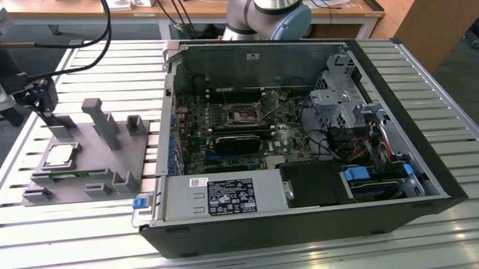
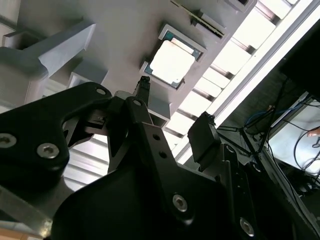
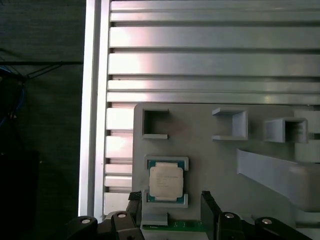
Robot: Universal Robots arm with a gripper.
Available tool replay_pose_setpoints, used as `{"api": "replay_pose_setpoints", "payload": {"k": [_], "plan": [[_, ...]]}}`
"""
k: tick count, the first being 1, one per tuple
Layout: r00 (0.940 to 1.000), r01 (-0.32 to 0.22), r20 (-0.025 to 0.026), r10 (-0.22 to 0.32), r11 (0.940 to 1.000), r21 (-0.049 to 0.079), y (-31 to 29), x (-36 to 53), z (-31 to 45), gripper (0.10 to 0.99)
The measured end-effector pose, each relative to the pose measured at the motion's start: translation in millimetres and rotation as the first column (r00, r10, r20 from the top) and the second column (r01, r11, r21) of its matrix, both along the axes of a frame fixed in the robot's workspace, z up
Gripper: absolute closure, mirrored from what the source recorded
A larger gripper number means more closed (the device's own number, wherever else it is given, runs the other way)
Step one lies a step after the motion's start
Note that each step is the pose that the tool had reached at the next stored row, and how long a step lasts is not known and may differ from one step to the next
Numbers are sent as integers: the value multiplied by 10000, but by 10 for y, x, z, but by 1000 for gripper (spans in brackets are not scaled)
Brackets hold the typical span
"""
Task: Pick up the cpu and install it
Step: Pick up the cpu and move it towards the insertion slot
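One cpu (image 3: 166, 181) lies in one framed pocket of the grey tray (image 3: 215, 165).
One end effector (image 3: 171, 202) hovers over it, wide open, empty; in the exterior view, tray at nine o'clock of the computer case (image 1: 299, 235).

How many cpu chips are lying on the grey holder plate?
1. The cpu lies in a framed nest on the grey holder plate, near the open claw.
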State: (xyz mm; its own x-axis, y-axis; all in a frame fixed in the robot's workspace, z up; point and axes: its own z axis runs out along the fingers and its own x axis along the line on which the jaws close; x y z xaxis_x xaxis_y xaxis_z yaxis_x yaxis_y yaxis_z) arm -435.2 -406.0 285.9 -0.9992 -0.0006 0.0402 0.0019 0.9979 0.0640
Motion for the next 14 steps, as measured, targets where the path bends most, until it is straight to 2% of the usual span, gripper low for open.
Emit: {"api": "replay_pose_setpoints", "payload": {"k": [14], "plan": [[10000,-27,-2,27,10000,1,-28,0,-118,498]]}}
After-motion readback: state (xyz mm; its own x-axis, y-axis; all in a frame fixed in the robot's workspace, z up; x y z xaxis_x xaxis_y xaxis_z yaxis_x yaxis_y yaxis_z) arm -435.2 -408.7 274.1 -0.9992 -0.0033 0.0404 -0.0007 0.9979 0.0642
